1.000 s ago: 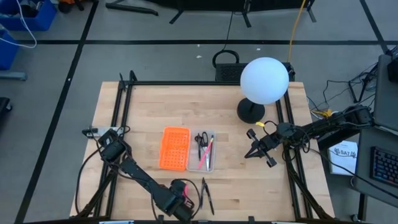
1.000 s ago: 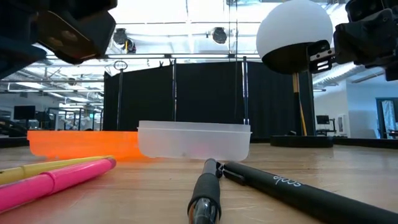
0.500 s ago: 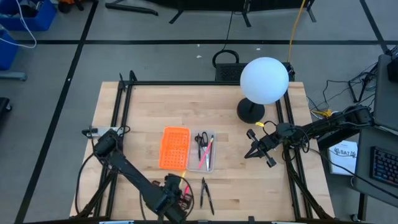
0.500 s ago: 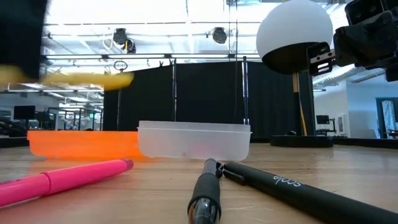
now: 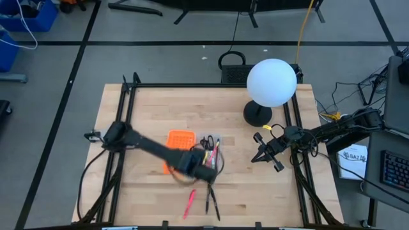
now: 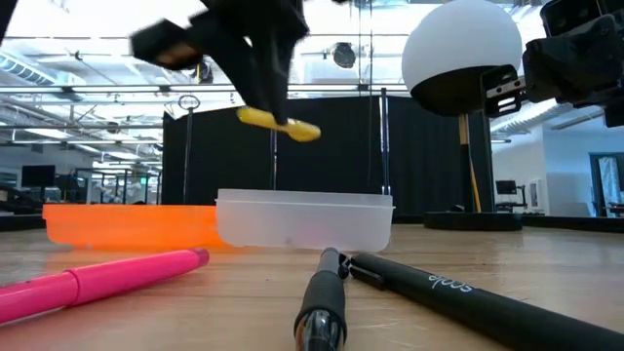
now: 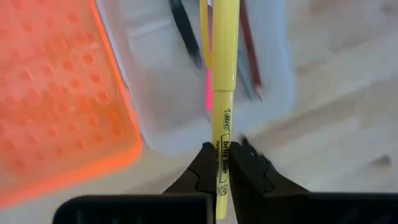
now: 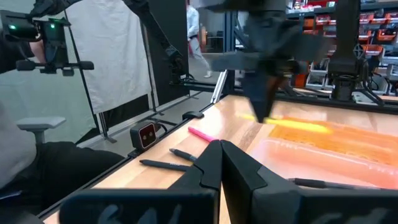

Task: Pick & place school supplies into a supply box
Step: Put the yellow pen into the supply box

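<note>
Two black pens (image 6: 390,292) and pink pen (image 6: 97,283) lie nearest on tabletop (image 5: 255,191). Behind, left pincer (image 7: 221,177) clamps yellow highlighter (image 7: 224,93) above clear supply box (image 6: 304,219). Right pincer (image 8: 221,155) closed, empty, off right.

- It was a robotics lab or test hall, not a home.
- A wooden table (image 5: 153,115) sat in a black metal frame (image 5: 128,96) on grey floor marked with black tape lines (image 5: 192,43).
- Two dark arms were mounted at the table, cables trailing off beside it.
- Black curtains (image 6: 322,156) screened the bay; beyond them ran a bright hall with ceiling trusses.
- Shelving with red bins (image 8: 323,18) and a keyboard (image 5: 396,171) stood nearby.
</note>
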Tool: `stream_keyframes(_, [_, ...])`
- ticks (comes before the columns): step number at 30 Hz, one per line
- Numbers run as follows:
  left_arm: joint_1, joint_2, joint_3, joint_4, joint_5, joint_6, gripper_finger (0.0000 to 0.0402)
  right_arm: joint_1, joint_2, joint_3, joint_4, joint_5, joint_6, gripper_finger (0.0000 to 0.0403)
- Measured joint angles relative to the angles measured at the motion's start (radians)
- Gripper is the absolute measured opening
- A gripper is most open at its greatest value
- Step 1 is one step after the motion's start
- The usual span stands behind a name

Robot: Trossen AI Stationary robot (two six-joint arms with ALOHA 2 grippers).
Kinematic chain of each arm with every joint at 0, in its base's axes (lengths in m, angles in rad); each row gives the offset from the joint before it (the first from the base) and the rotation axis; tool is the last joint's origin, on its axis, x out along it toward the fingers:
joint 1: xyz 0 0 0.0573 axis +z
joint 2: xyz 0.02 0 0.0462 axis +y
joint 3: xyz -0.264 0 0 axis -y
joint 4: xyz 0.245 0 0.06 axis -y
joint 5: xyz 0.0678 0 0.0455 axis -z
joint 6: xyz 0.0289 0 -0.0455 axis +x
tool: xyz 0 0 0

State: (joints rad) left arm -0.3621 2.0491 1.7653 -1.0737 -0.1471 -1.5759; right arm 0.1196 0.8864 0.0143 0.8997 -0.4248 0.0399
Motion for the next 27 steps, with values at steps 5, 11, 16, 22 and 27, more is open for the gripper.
stream_keyframes(5, [0.115, 0.011, 0.0, -0.004, 0.088, 0.113, 0.0022, 0.0, 0.0, 0.0, 0.0, 0.0, 0.0, 0.0])
stream_keyframes(11, [0.184, 0.015, -0.01, 0.0, 0.139, 0.147, 0.0022, 0.0, 0.0, 0.0, -0.008, 0.0, 0.0, 0.0])
stream_keyframes(16, [0.207, 0.036, -0.01, 0.003, 0.183, 0.135, 0.0022, 0.0, 0.0, 0.0, -0.014, 0.0, 0.001, 0.0])
stream_keyframes(22, [0.211, 0.094, -0.01, 0.026, 0.227, 0.112, 0.0022, 0.0, 0.0, 0.0, -0.015, 0.0, 0.001, 0.0])
stream_keyframes(27, [0.209, 0.121, -0.011, 0.033, 0.244, 0.107, 0.0022, 0.0, 0.0, 0.0, -0.012, 0.0, 0.005, 0.0])
